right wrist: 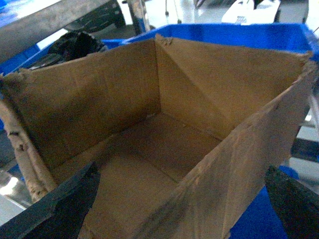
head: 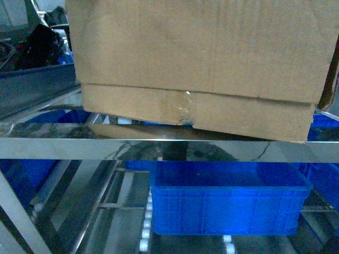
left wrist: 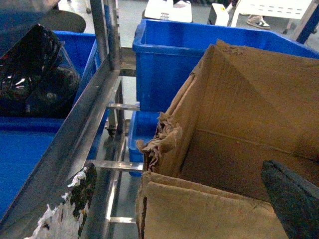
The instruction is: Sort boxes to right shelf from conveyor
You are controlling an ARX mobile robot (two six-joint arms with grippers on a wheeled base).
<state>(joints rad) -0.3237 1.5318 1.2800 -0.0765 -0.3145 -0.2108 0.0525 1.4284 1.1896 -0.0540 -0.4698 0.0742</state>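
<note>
Above the front rail of the shelf (head: 159,150) you see the box (head: 201,63), which fills most of the head view. It is tilted, its bottom at the left higher than at the right, and the clear tape patch (head: 180,107) sits on the bottom seam near the middle. You cannot tell if the box touches the steel rail or only hangs just over it. Below the rail a blue crate (head: 228,203) stands on the lower level, among the white rollers (head: 145,233).

From the left wrist view you look into the open box (left wrist: 239,129); its near corner is ragged and torn. One dark finger (left wrist: 294,196) of the left end effector shows inside the box, and another finger (left wrist: 82,191), with worn white patches, shows outside the wall, so the wall is between them; you cannot tell if they press on it. More blue crates (left wrist: 174,55) stand behind the box.

From the right wrist view the box (right wrist: 164,144) is empty. One dark finger (right wrist: 60,206) is inside and another (right wrist: 294,199) is outside the near wall; the grip itself you cannot tell.
</note>
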